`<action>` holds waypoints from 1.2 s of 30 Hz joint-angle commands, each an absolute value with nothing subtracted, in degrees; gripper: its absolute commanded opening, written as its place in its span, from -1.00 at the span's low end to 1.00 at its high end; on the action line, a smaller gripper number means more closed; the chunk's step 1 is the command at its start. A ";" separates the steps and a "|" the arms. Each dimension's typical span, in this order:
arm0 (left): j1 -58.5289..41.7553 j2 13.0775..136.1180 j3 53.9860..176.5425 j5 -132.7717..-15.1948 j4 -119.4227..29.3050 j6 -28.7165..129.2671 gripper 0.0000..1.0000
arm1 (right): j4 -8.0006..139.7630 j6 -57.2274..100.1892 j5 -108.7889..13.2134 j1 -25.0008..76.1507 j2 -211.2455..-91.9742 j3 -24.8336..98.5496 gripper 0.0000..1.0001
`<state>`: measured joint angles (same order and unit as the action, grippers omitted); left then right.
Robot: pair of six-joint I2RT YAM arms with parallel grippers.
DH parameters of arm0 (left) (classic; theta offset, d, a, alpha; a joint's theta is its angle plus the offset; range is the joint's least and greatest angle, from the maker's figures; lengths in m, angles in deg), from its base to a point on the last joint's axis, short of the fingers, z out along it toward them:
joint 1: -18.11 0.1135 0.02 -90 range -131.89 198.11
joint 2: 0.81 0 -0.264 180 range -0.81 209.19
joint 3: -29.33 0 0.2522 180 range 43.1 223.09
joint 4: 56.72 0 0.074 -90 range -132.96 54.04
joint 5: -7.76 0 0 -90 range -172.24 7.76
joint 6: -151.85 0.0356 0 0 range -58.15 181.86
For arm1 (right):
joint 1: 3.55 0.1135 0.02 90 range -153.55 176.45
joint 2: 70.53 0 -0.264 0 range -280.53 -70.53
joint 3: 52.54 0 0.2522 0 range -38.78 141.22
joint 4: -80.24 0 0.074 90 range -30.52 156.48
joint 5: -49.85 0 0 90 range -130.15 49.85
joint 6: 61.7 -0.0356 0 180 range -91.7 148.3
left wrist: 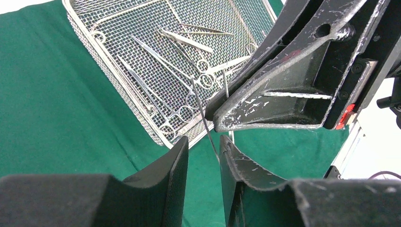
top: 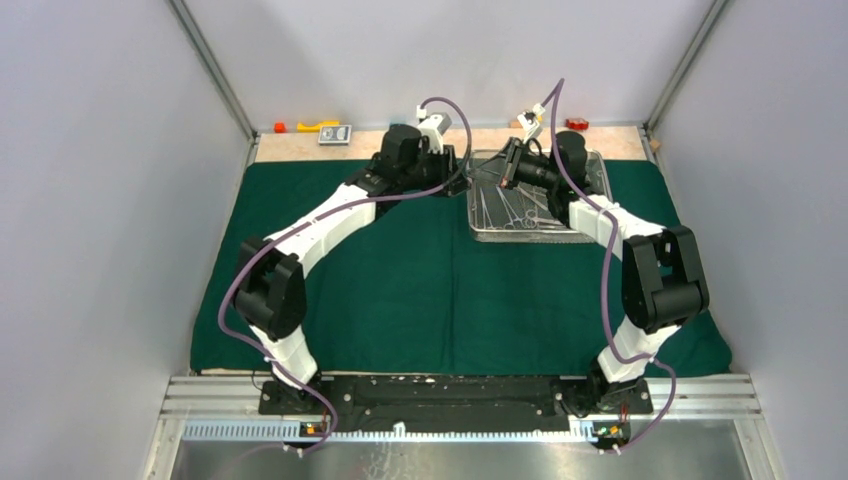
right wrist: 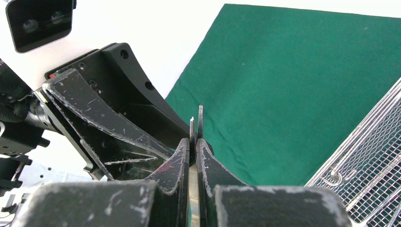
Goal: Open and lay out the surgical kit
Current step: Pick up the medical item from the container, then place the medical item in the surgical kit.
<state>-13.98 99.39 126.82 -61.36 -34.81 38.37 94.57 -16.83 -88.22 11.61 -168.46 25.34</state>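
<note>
The tweezers [right wrist: 200,123] stand clamped between the closed jaws of the right gripper [right wrist: 193,142], both steel tips poking out past the fingertips; their slim far end reaches between the jaws of the left gripper [left wrist: 203,138], which stand apart with a gap on either side, so no grip shows there. The two grippers meet nose to nose by the left edge of the wire-mesh tray [left wrist: 127,28], above the dark green cloth [top: 420,290].

The tray lies flat on the far right part of the cloth; inside it, loose on the mesh, are several slim steel instruments: long ring-handled clamps [left wrist: 163,65] lying roughly side by side, their rings toward the near rim, and another pair of plain tweezers [left wrist: 187,40] farther in.

The cloth is spread open over most of the table [top: 300,148]; beyond its far edge sit a red block [top: 279,127], a yellow piece [top: 318,125] and a small grey device [top: 336,134].
</note>
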 commanded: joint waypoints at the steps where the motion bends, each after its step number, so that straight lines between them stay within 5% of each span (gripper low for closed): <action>1: -13.89 100.73 129.94 -59.52 -36.42 36.89 -0.31 | 98.09 -16.27 -89.01 11.74 -166.35 25.16 -1.00; 13: -13.92 101.47 130.47 -57.92 -36.19 35.69 -0.98 | 97.42 -15.44 -88.88 11.80 -166.93 25.42 -1.00; 15: -13.87 101.10 129.89 -58.04 -36.04 35.20 -1.00 | 96.83 -14.67 -88.92 11.77 -166.76 25.62 -0.96; 22: -13.30 97.51 125.85 -60.07 -36.13 34.76 -1.00 | 89.84 -7.59 -87.70 11.57 -164.87 27.47 -0.26; 26: -13.09 94.43 122.41 -61.14 -36.46 36.18 -1.00 | 86.52 -3.37 -86.87 10.89 -163.15 28.09 -0.01; 36: -8.19 81.85 108.69 -74.21 -23.80 49.25 -1.00 | 78.50 7.51 -87.37 7.77 -157.04 26.21 0.04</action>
